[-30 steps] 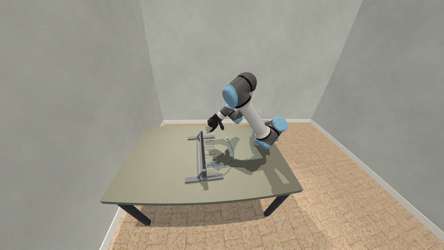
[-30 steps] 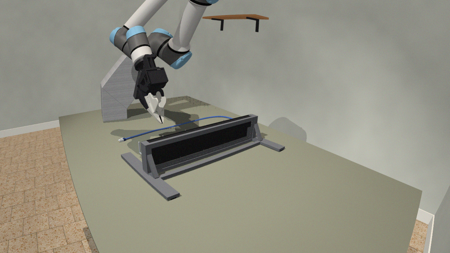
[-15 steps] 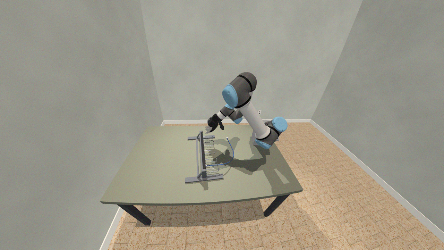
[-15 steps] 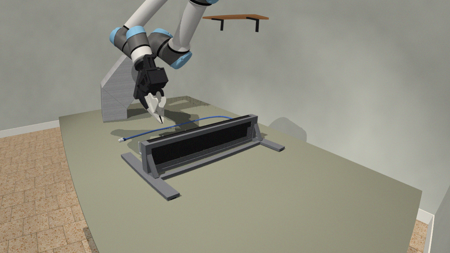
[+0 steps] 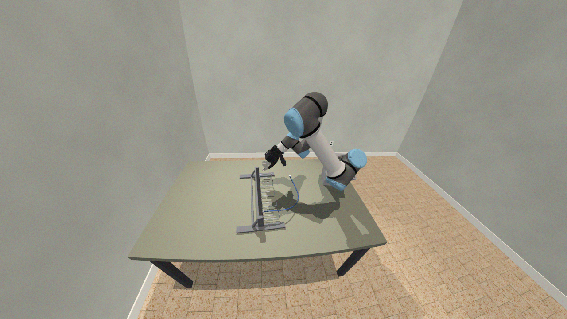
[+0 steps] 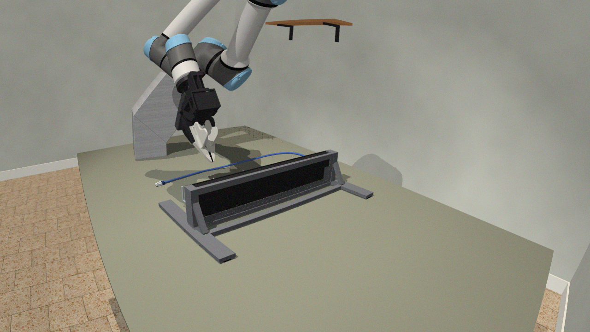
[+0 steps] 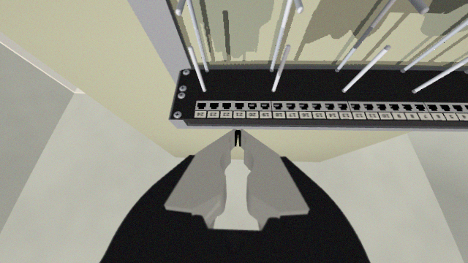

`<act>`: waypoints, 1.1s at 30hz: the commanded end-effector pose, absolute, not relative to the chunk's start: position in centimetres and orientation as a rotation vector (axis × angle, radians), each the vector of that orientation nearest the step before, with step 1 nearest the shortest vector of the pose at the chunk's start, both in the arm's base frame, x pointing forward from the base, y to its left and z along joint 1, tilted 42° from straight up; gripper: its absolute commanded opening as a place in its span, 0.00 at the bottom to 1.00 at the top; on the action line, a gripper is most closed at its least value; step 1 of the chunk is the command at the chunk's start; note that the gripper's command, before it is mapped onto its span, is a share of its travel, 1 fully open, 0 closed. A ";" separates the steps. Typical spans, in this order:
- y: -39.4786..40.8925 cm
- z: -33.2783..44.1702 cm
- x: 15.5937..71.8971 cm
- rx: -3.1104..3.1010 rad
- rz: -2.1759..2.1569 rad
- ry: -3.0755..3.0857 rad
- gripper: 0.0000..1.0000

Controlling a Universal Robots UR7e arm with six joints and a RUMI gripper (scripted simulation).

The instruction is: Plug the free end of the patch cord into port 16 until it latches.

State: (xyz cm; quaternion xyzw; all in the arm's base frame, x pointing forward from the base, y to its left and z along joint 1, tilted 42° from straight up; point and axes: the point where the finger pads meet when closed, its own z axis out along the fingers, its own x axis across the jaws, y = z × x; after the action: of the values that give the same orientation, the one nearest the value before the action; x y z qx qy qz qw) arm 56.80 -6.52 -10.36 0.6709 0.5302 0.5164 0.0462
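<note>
One end of the blue cord (image 5: 298, 195) (image 6: 214, 168) is still to be plugged; its loose plug (image 5: 290, 176) (image 6: 159, 183) lies on the counter (image 5: 206, 206) (image 6: 371, 264), apart from the rack (image 5: 259, 198) (image 6: 263, 171) (image 7: 190, 84). My tool (image 5: 264, 169) (image 6: 211, 160) (image 7: 238, 131) is clenched with nothing inside, above the cord side, near the high-numbered ports. So I judge I am at the step before grasping. Next I should open, go down to the plug and take it with clip upward, then bring it to port 16 (image 7: 303, 106). The counter is dull green; around are grey walls and a tan tiled floor (image 5: 456, 214) (image 6: 45, 247).

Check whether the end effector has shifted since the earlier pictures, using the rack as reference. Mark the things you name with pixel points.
No; in the exterior view, the end effector (image 5: 264, 169) (image 6: 212, 160) (image 7: 238, 131) keeps its place above the rack (image 5: 257, 194) (image 6: 263, 169) (image 7: 153, 44).
</note>
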 end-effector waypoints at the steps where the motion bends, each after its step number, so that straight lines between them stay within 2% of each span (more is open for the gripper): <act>1: -6.6 -10.3 56.8 2.047 1.576 1.618 0.00; 33: -8.1 -8.9 54.5 2.047 1.576 1.618 0.00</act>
State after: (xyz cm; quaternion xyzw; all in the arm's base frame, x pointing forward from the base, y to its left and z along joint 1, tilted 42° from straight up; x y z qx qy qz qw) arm 55.36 -7.45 -9.46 0.6714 0.5293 0.5165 0.0474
